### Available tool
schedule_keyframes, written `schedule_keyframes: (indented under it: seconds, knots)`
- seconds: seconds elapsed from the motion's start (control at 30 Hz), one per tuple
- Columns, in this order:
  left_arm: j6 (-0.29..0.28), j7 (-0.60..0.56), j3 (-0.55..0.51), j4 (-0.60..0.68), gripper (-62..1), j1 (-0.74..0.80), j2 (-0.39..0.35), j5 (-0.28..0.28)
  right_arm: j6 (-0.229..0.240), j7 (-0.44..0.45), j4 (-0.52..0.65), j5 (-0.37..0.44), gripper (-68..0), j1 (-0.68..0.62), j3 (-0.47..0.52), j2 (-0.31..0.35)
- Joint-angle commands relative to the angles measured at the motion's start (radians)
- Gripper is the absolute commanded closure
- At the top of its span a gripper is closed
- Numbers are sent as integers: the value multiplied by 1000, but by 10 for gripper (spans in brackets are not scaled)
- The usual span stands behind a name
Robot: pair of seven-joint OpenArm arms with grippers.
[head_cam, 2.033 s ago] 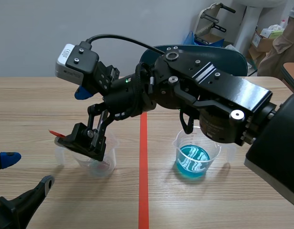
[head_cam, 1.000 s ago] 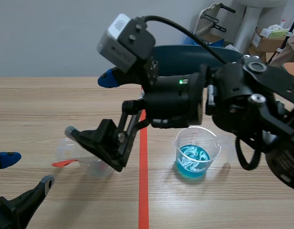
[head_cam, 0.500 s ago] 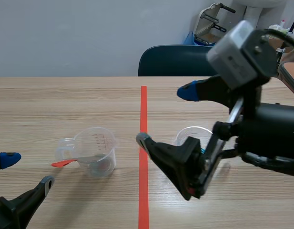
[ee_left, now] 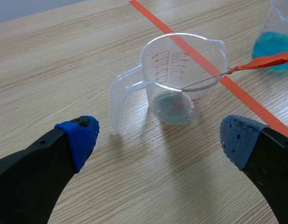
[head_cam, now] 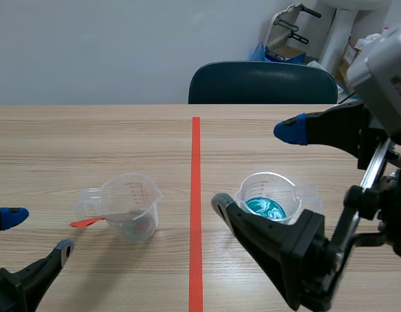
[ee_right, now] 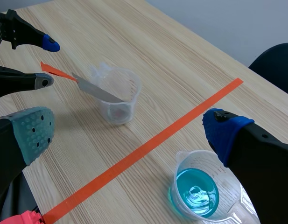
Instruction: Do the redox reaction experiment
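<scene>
The scene camera is facing across the table (head_cam: 90, 140) toward a chair (head_cam: 262, 81). The left wrist camera is looking closely down on the clear cup (ee_left: 181, 88). The right wrist camera, higher, is sharing that cup and the blue-liquid cup (ee_right: 200, 191) with the scene view.

Withdrawal of the right gripper (head_cam: 253, 166) from the clear cup (head_cam: 132, 211) at the left, back across the red tape line (head_cam: 195, 214) to the right side, now near the cup of blue liquid (head_cam: 268, 201). Fingers, two seconds ago already open by the orange-handled spatula (head_cam: 90, 221) inside the clear cup, still wide apart and empty. Spatula let go and left leaning in the clear cup, handle out over the rim. Clear cup no longer covered by the arm.
</scene>
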Motion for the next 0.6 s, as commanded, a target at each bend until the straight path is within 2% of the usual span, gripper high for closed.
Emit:
schedule_keyframes:
  seconds: [0.0,0.37,0.57]
  knots:
    - [-2,-18,-8,13,-555,-3,5,1,0,18,-1,4,-679,14,-3,0]
    - [-2,-27,-8,13,-554,-2,1,0,0,13,-1,-1,-679,14,-3,0]
    - [1,-81,-14,13,-551,23,-44,-11,0,10,-1,-1,-679,14,-3,0]
